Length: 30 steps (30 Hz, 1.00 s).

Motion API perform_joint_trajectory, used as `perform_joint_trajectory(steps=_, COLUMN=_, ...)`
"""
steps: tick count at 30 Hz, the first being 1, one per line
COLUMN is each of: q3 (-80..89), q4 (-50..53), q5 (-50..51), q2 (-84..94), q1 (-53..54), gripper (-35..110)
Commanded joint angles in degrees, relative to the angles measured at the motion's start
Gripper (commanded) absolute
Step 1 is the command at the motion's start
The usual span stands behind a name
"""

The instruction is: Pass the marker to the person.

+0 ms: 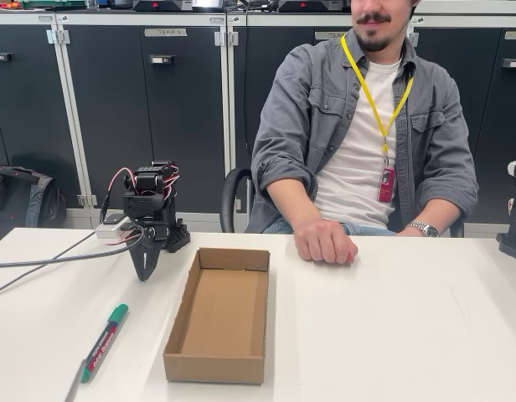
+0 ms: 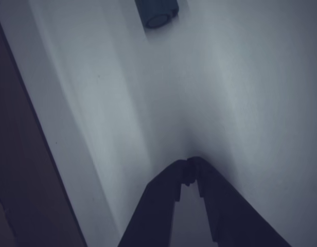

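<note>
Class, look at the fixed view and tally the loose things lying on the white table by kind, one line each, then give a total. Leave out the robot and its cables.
Marker, green cap and red label: 1
Thin grey stick beside it: 1
Open cardboard box: 1
Total: 3

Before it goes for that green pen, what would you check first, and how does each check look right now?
1. Marker free to pick up: ok, lying flat on the table, nothing on it.
2. Gripper empty: ok, jaws shut, tips together, holding nothing.
3. Jaws open for grasping: not ok.
4. Path to marker: ok, bare table between; cardboard box sits beside it.
5. Person ready to receive: cannot tell; their hand rests fisted on the table.
</note>
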Motion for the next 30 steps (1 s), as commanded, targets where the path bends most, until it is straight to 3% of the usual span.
perform_joint_trajectory(steps=1, q3=1.7, q4=0.2, q5=-0.6, q2=0.8, q1=-0.9, gripper=-5)
perform_joint_trajectory(steps=21, q3=0.3, q4=0.4, q5=1.5, q2=0.8, q1=-1.3, gripper=-5)
perform_joint_trajectory(steps=30, q3=-30.9, q4=-2.5, q5=12.9, q2=-17.5, q1=-8.4, gripper=-5)
